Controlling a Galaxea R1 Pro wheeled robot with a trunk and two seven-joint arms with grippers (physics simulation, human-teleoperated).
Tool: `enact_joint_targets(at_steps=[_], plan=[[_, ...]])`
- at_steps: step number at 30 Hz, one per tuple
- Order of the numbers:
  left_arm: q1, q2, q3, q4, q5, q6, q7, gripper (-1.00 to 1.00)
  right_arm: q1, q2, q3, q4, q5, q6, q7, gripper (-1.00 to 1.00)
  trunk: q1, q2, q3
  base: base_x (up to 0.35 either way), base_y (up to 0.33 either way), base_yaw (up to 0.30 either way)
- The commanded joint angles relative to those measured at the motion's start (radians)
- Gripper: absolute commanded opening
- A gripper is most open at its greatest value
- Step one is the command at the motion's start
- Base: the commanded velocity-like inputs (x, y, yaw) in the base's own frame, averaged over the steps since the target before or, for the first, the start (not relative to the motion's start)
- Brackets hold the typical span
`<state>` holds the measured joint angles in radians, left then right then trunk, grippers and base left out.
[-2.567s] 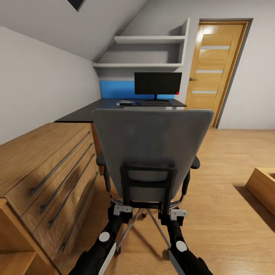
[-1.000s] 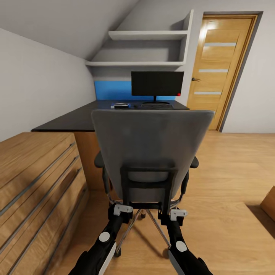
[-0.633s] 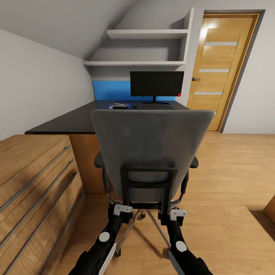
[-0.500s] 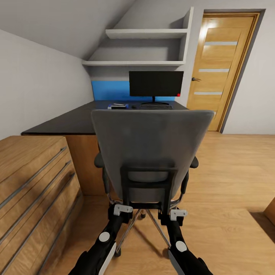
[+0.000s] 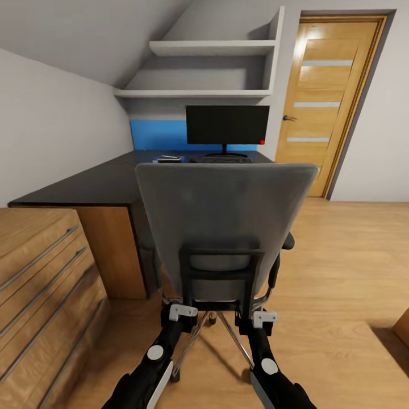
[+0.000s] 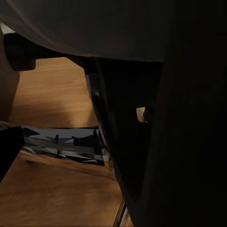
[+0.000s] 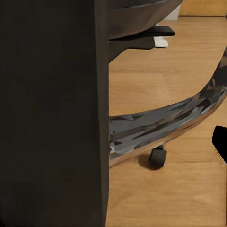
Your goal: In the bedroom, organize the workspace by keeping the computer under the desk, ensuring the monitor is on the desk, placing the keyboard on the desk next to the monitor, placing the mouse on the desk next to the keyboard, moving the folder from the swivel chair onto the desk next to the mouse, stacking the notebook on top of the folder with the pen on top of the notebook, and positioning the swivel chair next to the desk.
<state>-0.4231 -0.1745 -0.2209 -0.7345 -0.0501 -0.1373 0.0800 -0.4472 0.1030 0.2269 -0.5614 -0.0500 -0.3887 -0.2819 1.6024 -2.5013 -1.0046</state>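
We see the chair [image 5: 226, 227] from behind: a broad grey backrest, a black frame bar across its lower part, black armrest ends at either side and chrome legs splaying out below. Our left tool [image 5: 180, 313] sits at the lower left corner of that black frame and our right tool [image 5: 260, 318] at the lower right corner, both pressed close against it; whether their fingers are closed on the frame or merely touching it we cannot tell (the frame hides the fingertips). In the right wrist view the dark frame stands close at one side, with a chrome leg [image 7: 161, 125] and a black castor [image 7: 157, 157] over the wood floor [image 7: 156, 80] beyond.

The chair stands on the floor between us and the bench [image 5: 74, 190], just right of the bench's near left wing. The bench is glossy black and L-shaped, running along the left wall and turning across the far wall. At its far end stands the monitor [image 5: 227, 124], a wide black screen with a red dot at its lower right corner. In front of it lies the keyboard [image 5: 225, 159], and left of that a small dark book on something blue [image 5: 169, 159] (too small to make out more). A wooden chest [image 5: 40, 278] stands near left, a door [image 5: 329, 96] far right.
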Motion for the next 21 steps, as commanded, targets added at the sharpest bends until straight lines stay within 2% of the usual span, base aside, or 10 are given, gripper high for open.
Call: enact_joint_targets(at_steps=[1, 21], plan=[[0.000, 0.000, -0.001, 0.003, -0.002, -0.002, 0.008, 1.00, -0.001, -0.001, 0.003, 0.001, -0.014, -0.006, -0.011, 1.00, 0.000, 0.000, -0.001, 0.180, -0.168, 0.000], [0.000, 0.000, 0.000, 0.004, -0.002, -0.004, 0.007, 1.00, -0.001, -0.002, 0.003, 0.001, -0.014, -0.006, -0.011, 1.00, 0.000, 0.000, -0.001, 0.180, -0.147, 0.000]])
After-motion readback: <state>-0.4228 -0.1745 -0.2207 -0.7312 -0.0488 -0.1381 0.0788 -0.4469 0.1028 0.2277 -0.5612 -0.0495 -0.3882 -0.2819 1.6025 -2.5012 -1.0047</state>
